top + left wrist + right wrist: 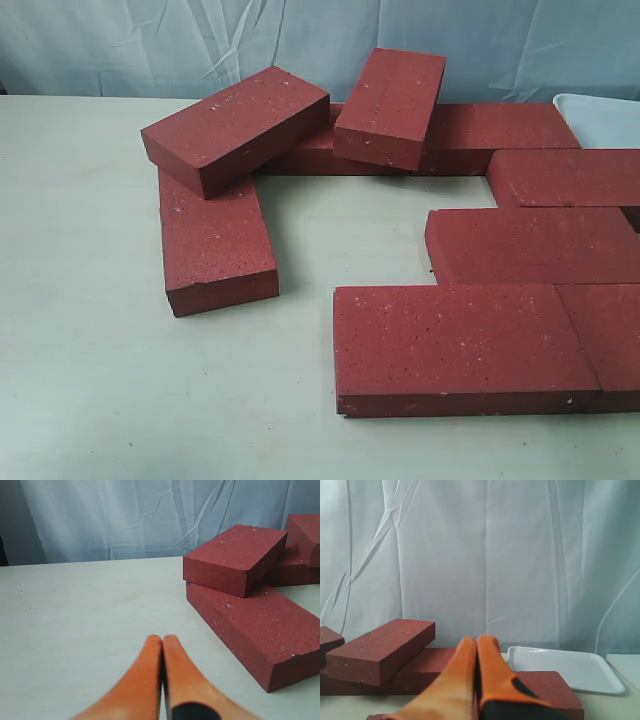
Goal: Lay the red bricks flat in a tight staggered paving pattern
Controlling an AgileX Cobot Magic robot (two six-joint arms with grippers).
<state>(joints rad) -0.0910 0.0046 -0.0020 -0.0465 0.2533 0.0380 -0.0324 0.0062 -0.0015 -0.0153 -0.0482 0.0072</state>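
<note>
Abt half done, I'd judge. The red bricks [465, 345] at 3–5 o'clock in the exterior view lie flat in staggered rows, edges touching. Still loose at 10–12: the left tilted brick [235, 128] is propped on a flat side brick [215, 245] at 9, and the rear tilted brick [390, 105] leans on the back row. Both need laying flat & pushing in, and the centre gap needs closing. The left gripper [162, 641] & right gripper [476, 642] have fingers pressed together, holding nothing, clear of the bricks. A white tray [600, 118] sits at 2.
</note>
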